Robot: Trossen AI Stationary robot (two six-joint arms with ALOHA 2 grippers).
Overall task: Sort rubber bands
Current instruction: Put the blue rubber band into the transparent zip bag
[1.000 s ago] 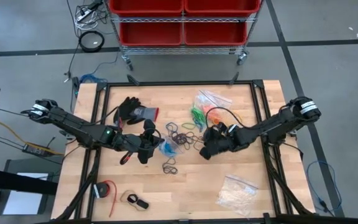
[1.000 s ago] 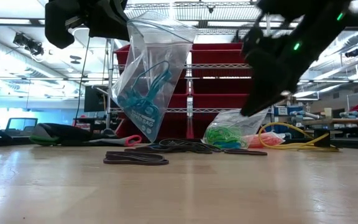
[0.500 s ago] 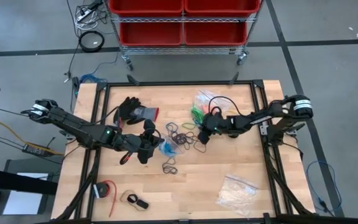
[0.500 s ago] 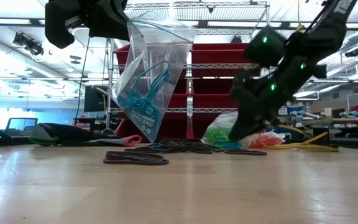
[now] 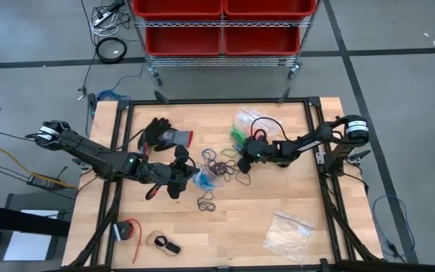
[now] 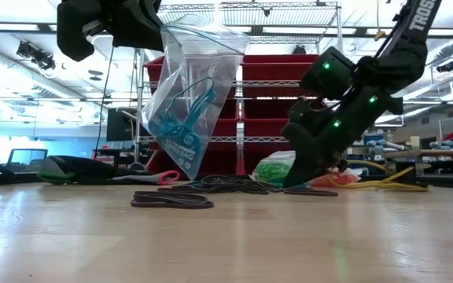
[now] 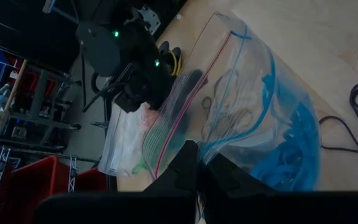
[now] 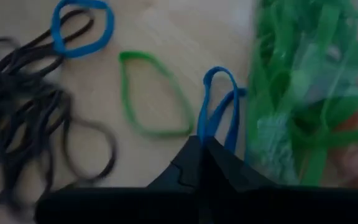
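Overhead view of a wooden table (image 5: 278, 189) with two dark arms reaching toward its middle. The left gripper (image 5: 181, 175), left of centre, has its fingers pinched on the rim of a clear bag (image 6: 191, 94). In the low view that bag hangs above the table at upper left, with blue bands (image 6: 181, 130) inside.

The right gripper (image 5: 245, 160) sits just right of centre, low at the table. Its fingers are pressed together on a blue band (image 8: 219, 102), seen in the right wrist view beside a bag of green bands (image 8: 303, 81). A loose green band (image 8: 151, 93) and another blue band (image 8: 82, 25) lie near it.

A tangle of black bands (image 5: 221, 162) lies at centre, between the two grippers. A black glove (image 5: 159, 134) lies at upper left.
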